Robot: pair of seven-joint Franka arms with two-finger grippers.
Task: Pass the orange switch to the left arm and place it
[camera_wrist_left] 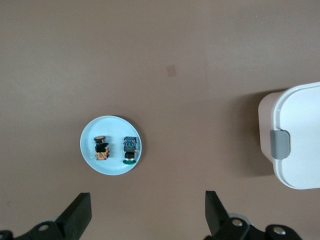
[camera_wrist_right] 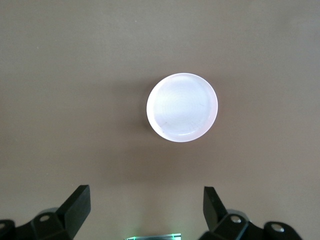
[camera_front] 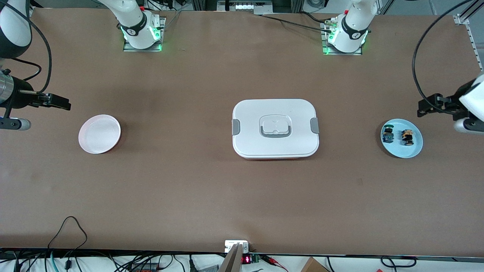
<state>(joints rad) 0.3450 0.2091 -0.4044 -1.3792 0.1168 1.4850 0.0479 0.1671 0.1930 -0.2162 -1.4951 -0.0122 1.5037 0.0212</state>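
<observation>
The orange switch (camera_front: 407,137), a tiny black part with an orange section, lies on a light blue plate (camera_front: 412,149) at the left arm's end of the table, beside a similar black part with blue and green (camera_front: 388,135). It also shows in the left wrist view (camera_wrist_left: 101,149). The white box (camera_front: 275,128) with grey clips stands at the table's middle. My left gripper (camera_front: 425,107) is open and empty, up in the air beside the blue plate. My right gripper (camera_front: 60,102) is open and empty, up in the air beside a white plate (camera_front: 99,134).
The white plate (camera_wrist_right: 182,107) at the right arm's end holds nothing. The box's edge and one grey clip (camera_wrist_left: 281,144) show in the left wrist view. Cables and electronics lie along the table's edge nearest the front camera.
</observation>
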